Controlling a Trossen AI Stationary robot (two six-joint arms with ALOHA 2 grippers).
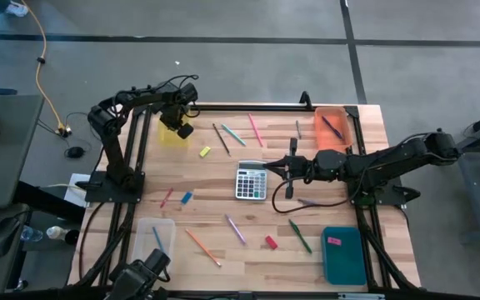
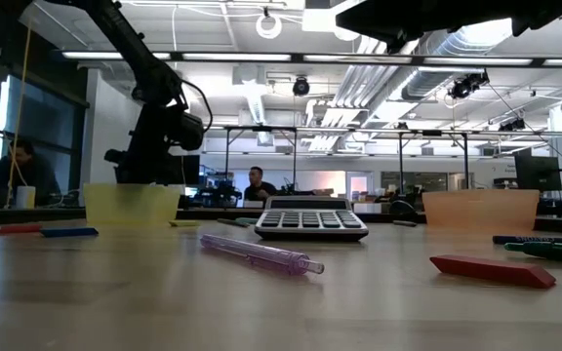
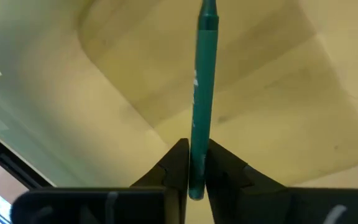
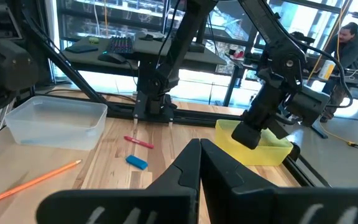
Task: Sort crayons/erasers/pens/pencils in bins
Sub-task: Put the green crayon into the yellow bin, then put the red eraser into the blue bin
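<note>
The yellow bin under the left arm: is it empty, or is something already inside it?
Cannot tell fully. The left gripper holds a green crayon pointing down into the yellow bin; the bin floor visible around it is bare.

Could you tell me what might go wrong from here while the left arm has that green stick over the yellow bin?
The green stick sits between the left gripper fingers, tip pointing into the yellow bin; released tilted, it could lean on the wall or tip out. The right gripper, shut, hovers high above the table, clear of the calculator.
</note>
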